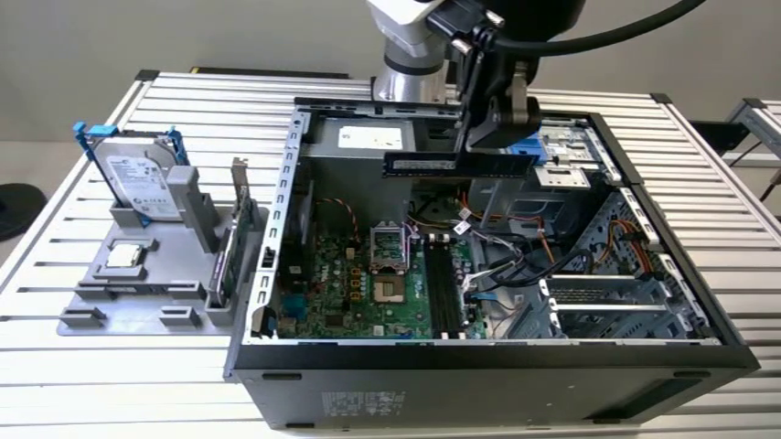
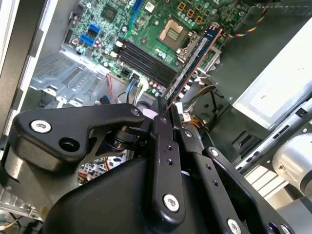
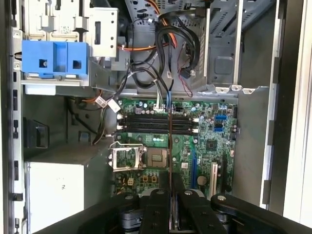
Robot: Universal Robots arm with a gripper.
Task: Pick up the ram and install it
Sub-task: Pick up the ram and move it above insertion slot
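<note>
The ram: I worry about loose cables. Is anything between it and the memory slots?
Nothing visible. The ram, held in the gripper, hangs above the bare memory slots; the cables lie beside them.

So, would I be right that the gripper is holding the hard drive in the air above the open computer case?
Not quite. The exterior view shows the gripper holding the ram, not the hard drive, in the air above the open computer case; the hard drive stands in the grey holder beside it.
</note>
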